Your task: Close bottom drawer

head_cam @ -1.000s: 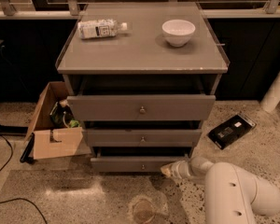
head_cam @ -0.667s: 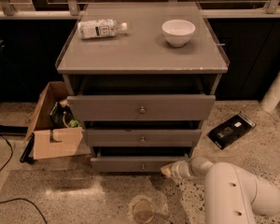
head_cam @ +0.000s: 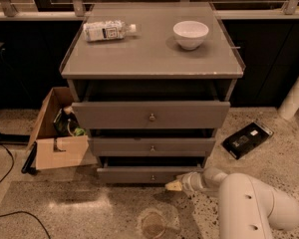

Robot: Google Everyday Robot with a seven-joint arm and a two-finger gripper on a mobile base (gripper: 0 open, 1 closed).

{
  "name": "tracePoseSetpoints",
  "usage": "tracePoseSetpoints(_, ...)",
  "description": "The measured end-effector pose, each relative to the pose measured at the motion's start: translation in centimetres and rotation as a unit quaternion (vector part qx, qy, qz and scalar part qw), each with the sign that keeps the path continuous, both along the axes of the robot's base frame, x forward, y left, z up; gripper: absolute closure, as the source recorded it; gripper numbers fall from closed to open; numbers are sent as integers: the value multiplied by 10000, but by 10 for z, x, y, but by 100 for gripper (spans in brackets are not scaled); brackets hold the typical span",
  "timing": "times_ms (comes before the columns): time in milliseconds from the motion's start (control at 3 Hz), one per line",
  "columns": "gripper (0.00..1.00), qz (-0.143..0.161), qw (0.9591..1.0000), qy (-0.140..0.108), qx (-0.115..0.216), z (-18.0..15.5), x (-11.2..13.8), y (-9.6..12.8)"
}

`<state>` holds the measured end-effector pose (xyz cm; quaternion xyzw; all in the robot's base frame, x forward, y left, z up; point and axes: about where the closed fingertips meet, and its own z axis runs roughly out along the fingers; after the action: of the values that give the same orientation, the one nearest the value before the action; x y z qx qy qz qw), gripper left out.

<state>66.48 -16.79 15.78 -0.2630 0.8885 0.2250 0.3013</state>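
Observation:
The bottom drawer (head_cam: 139, 175) is the lowest grey front of the cabinet, with a small round knob (head_cam: 152, 178). It stands pulled out a little, about as far as the two drawers above. My gripper (head_cam: 173, 185) is low near the floor, at the right part of the drawer's front panel, touching or nearly touching it. The white arm (head_cam: 249, 208) reaches in from the lower right.
The middle drawer (head_cam: 152, 146) and top drawer (head_cam: 150, 114) are also slightly out. A bottle (head_cam: 107, 30) and a white bowl (head_cam: 190, 34) lie on the cabinet top. A cardboard box (head_cam: 57, 133) stands left, a black device (head_cam: 247, 139) lies right, a clear cup (head_cam: 154, 225) sits on the floor.

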Motion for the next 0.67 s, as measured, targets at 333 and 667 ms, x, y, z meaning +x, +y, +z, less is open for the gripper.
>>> tracePoseSetpoints(333, 0, 0, 10000, 0, 0, 0, 0, 0)
tracePoseSetpoints(667, 0, 47, 10000, -10, 15, 0, -1, 1)
